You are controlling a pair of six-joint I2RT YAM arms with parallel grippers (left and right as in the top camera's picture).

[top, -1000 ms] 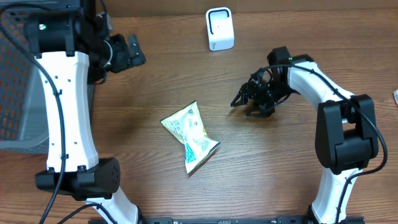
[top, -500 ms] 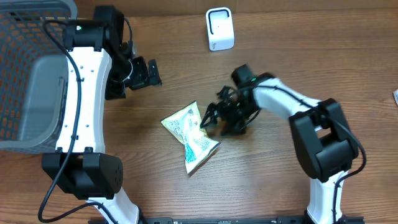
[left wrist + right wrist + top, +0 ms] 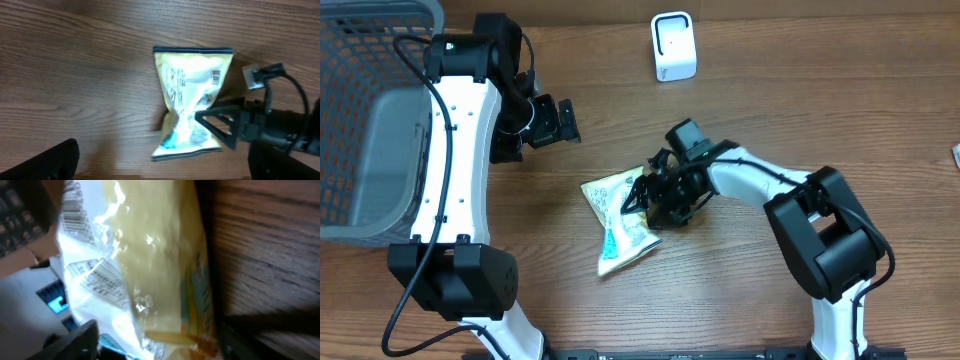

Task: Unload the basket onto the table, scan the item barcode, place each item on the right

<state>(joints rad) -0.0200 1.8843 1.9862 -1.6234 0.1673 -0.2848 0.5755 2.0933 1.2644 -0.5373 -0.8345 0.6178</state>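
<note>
overhead view: the bag [image 3: 620, 232] lies crumpled at the waist near the middle of the table [image 3: 840, 120], well apart from the white scanner [image 3: 673, 47] at the far edge. the right claw [image 3: 645, 200] sits at the bag's right edge with the film between its fingers; whether it pinches, i cannot tell. the left wrist view shows a barcode [image 3: 216, 77] facing up. the left claw [image 3: 560, 122] hangs wide, holding nothing, beside the basket [image 3: 370, 130].
</note>
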